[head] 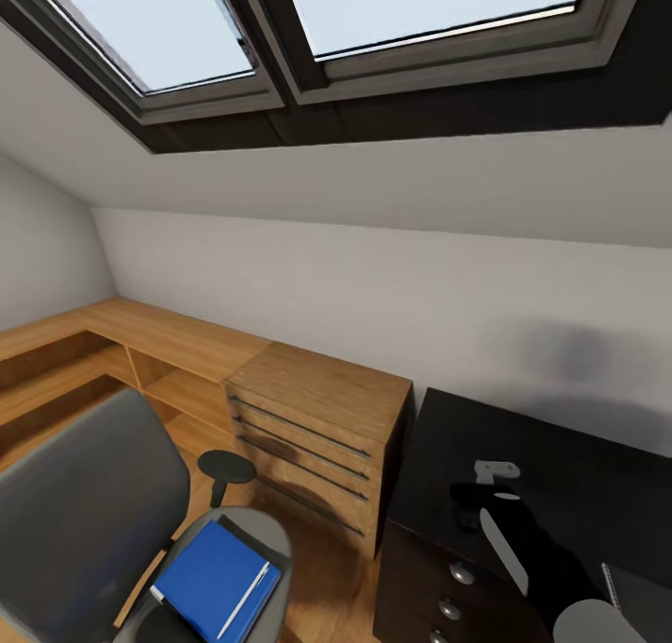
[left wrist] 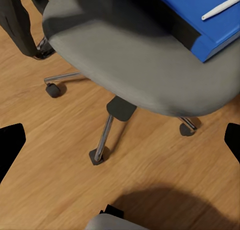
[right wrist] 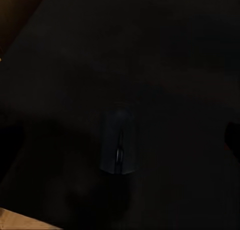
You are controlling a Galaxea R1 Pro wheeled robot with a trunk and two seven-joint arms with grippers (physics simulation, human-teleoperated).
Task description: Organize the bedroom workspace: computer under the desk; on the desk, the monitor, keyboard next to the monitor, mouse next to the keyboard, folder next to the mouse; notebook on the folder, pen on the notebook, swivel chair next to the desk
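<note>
Right gripper (head: 495, 480) hangs over the black desk (head: 579, 494); in the right wrist view the dark fingertips (right wrist: 234, 137) sit wide at the frame edges, so jaws apart, nothing held. Mouse (right wrist: 118, 142) lies on the desk right below, between them. Judgement: mouse step in hand — drop straight down, centre on the body, close across the short width; it's small and rounded, likely to squirt out.

Left gripper's tips (left wrist: 10, 145) also spread, empty, over wood floor (left wrist: 45, 180).

Only the right wrist view makes the mouse out; in the head view it's lost in shadow. The left wrist view adds the swivel chair (left wrist: 135, 65) base and casters. Head view places folder (head: 215, 578) on the seat, pen (head: 245, 598) on top.
</note>
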